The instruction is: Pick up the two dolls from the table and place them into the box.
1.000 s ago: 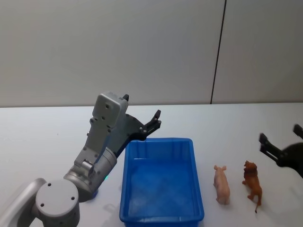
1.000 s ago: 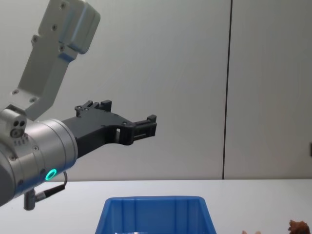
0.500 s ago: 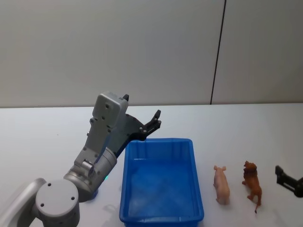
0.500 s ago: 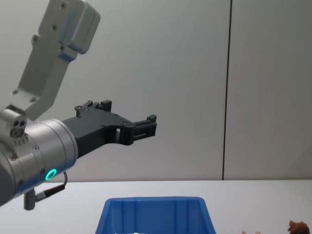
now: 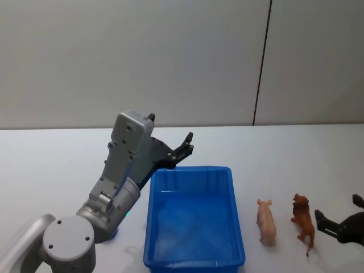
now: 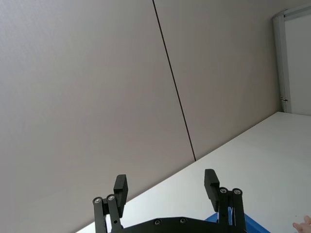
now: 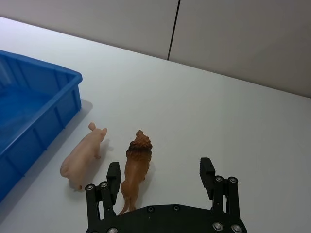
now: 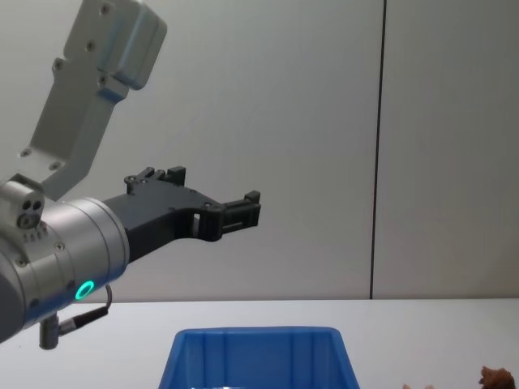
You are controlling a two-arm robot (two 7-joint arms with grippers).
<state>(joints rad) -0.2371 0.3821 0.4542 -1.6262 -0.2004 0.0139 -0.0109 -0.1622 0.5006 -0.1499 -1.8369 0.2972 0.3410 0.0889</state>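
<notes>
On your left, the left claw (image 6: 165, 180) hangs raised above the tabletop (image 5: 57, 159), just off the far left corner of the box (image 5: 190, 169), with its arm rising from the near left. Its two fingers are spread wide and released, with only the tabletop and the wall behind showing between them. The box sits on the tabletop in front of you, about at the centre, with its long sides running away from you. To the right of it you find both dolls on the tabletop, outside the box, side by side with their heads pointing away from you. The pink doll (image 5: 266, 223) is nearer the box, close to its right wall but apart from it. The brown doll (image 5: 303, 222) is just beside the pink one, with a narrow strip of tabletop between them. Furthest right, the right claw (image 7: 160, 170) sits low, near the brown doll on its outer side. Its fingers are parted and grip nothing, and the brown doll's rear end lies close to one of them.
</notes>
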